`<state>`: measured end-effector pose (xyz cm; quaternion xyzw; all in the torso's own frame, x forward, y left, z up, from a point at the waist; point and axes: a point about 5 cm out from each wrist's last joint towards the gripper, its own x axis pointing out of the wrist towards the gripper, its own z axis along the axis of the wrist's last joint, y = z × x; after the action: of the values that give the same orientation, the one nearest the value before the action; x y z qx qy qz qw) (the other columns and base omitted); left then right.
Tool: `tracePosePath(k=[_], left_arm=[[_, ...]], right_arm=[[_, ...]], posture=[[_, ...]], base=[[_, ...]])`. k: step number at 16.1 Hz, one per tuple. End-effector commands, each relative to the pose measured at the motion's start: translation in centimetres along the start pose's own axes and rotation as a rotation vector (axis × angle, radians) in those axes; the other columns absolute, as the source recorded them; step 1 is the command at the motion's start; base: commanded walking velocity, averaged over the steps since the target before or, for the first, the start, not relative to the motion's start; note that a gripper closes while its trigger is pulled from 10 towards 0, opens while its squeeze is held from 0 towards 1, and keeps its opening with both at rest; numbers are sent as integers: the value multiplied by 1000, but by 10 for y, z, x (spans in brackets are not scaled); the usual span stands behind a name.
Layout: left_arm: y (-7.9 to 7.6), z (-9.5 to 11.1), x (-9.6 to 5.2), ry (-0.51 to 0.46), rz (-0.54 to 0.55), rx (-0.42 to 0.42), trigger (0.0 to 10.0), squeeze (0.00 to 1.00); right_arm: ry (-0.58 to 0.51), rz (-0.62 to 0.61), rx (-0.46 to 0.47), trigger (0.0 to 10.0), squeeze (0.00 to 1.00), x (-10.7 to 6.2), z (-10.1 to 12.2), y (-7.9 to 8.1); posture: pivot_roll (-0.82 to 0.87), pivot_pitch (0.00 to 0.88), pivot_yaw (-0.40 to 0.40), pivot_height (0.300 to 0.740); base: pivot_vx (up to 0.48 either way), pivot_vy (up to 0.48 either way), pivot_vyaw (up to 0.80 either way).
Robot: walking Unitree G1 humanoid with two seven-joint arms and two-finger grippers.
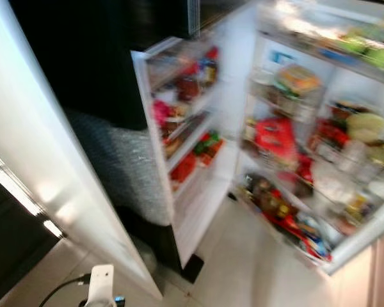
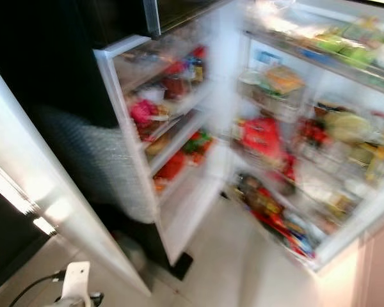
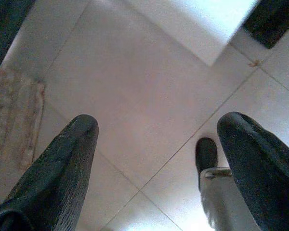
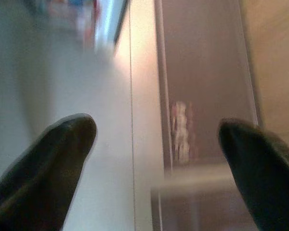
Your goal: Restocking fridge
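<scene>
Standing before the open fridge (image 1: 320,147), head views blurred, probably from walking or turning. Door (image 1: 179,141) swung wide toward the robot's right, its racks packed with jars and red packets, a red bag (image 1: 275,137) near the middle, green produce (image 1: 365,48) on top; inner shelves crowded too. Packed that way likely because stock is sorted by shelf, door racks for bottles and jars. A grey speckled shape (image 1: 125,166) beside the inner shelves, too smeared to name. Nothing to restock with seen in either arm.

Left gripper (image 3: 154,159) hanging low over the pale tiled floor (image 3: 135,96), fingers spread apart and empty; a dark foot-like part (image 3: 206,153) and a worn mat (image 3: 14,115) there, absent from the head views. Right gripper (image 4: 159,159) likewise spread and empty, pointed along a white edge and a brownish panel (image 4: 202,72), with a smear of fridge colours at the far end. Judged stage: approach, no item in hand yet.
</scene>
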<state>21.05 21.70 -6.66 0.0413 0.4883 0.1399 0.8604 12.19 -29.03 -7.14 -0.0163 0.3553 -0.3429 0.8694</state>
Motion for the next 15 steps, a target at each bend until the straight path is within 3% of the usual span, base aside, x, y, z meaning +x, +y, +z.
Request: tracePosePath(k=[1, 5, 7, 9, 11, 12, 15], left_arm=[[1, -2, 0, 10, -5, 14, 10000, 0], [1, 0, 0, -13, -32, 23, 10000, 0], [1, 1, 0, -18, -31, 15, 10000, 0], [0, 1, 0, -12, -30, 14, 10000, 0], [0, 2, 0, -10, -28, 11, 10000, 0], [0, 2, 0, -11, -28, 9, 10000, 0], [0, 3, 0, -11, -30, 8, 10000, 0]], right_arm=[[-220, -49, 15, 10000, 0, 19, 74, 17], [-320, -253, 100, 10000, 0, 23, 102, -9], [-252, -461, 148, 10000, 0, 22, 90, -31], [-234, -569, 143, 10000, 0, 20, 85, -50], [-256, -605, 154, 10000, 0, 21, 93, -59], [-298, -580, 162, 10000, 0, 23, 105, -57], [-452, -401, 131, 10000, 0, 25, 144, -30]], posture=[[-73, 0, 46, 740], [-82, 0, 46, 740], [-79, 0, 41, 740], [-77, 0, 37, 740], [-76, 0, 35, 740], [-75, 0, 36, 740], [-74, 0, 39, 740]], base=[[0, 0, 0], [0, 0, 0], [0, 0, 0], [0, 0, 0], [0, 0, 0], [0, 0, 0], [0, 0, 0]])
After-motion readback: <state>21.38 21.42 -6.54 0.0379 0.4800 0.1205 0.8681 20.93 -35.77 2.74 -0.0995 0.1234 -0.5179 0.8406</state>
